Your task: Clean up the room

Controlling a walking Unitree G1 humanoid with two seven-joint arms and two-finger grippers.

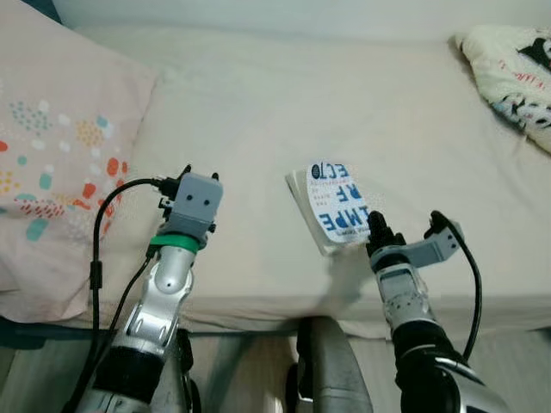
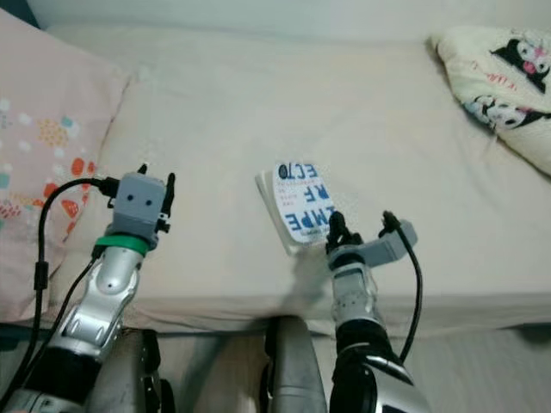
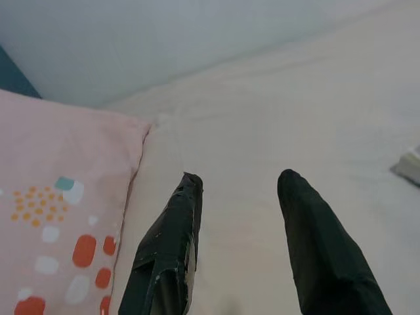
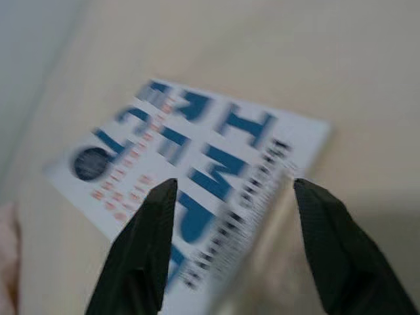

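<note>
Right gripper (image 4: 230, 243), nearest the camera at the near edge of the bed (image 1: 258, 103), has its fingers spread. In the right wrist view they straddle the near end of a white book (image 1: 334, 206) with blue lettering; contact cannot be confirmed from the blurred picture. Book lies flat on the cream sheet, right of centre, close to the near edge, its near end just at the fingertips.

Left gripper (image 3: 239, 190): fingers spread, nothing between them, held over bare sheet left of the book and well apart from it, just right of the pink pillow (image 1: 52, 155) with coloured dots. A second pillow with cartoon print (image 1: 516, 77) sits at the far right corner.

Judgement: step in hand is the approach to pick the book off the bed. Next move calls for the right gripper to ease forward so one finger goes under the cover edge or both pinch the near end, then close. Soft mattress may let the book sink or slide away.
</note>
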